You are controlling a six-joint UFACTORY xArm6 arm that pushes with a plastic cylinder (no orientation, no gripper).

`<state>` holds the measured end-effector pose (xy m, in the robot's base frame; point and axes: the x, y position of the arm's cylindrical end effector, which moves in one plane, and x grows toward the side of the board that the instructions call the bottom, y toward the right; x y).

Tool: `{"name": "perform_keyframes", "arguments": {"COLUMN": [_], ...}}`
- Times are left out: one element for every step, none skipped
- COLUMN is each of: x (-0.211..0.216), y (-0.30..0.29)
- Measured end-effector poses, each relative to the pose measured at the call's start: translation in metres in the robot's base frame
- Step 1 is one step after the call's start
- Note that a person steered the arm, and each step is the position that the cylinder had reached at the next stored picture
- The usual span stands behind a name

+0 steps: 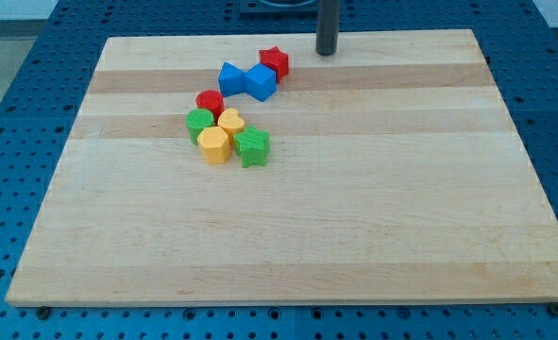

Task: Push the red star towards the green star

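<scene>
Eight blocks crowd the wooden board (354, 208), all left of and below my tip (327, 52): a bare rod, no pincer to open or close. Two blue blocks (247, 79) sit beside the red star (274, 62), just left of the tip; the green star (253, 147) waits lower, so a down-left shove looks right.

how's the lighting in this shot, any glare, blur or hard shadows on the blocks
Camera view: light is even and soft, with no glare on the wooden board; the red star and green star are sharp with only faint shadows at their bases; my tip is crisp too, at the view's top, right of the red star.
</scene>
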<state>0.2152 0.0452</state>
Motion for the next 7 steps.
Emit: {"name": "perform_keyframes", "arguments": {"x": [-0.019,-0.020,-0.017,-0.009,-0.001,0.005,0.019], "y": [-0.042,-0.087,-0.108,-0.109,-0.098,-0.082,-0.073]}}
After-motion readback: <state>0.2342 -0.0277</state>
